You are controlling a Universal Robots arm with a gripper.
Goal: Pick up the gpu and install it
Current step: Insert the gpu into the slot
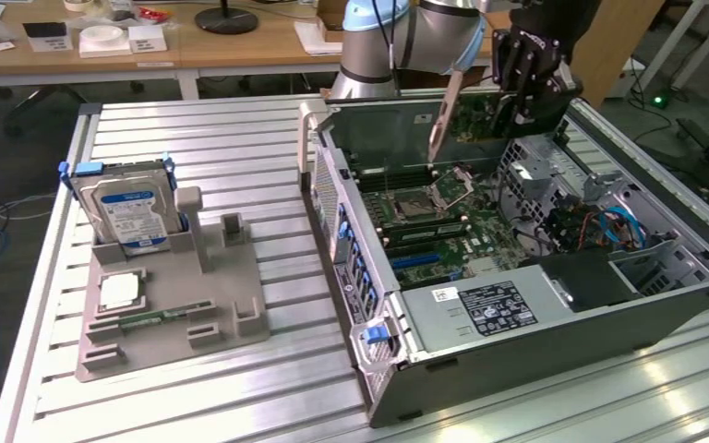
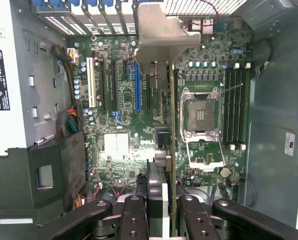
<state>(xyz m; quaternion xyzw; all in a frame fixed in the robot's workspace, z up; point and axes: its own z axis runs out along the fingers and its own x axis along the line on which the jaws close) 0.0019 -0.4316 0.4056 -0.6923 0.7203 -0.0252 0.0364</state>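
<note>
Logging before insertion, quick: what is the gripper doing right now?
Gripper: jaws closed on the gpu, which it holds over the motherboard.

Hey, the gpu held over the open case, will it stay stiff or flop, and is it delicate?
Probably stiff: the gpu is a thin rigid board, hanging straight from the jaws. Likely delicate: bare circuitry, so knocks against the computer case could harm it. Gripped near one end, it might pivot slightly.
</note>
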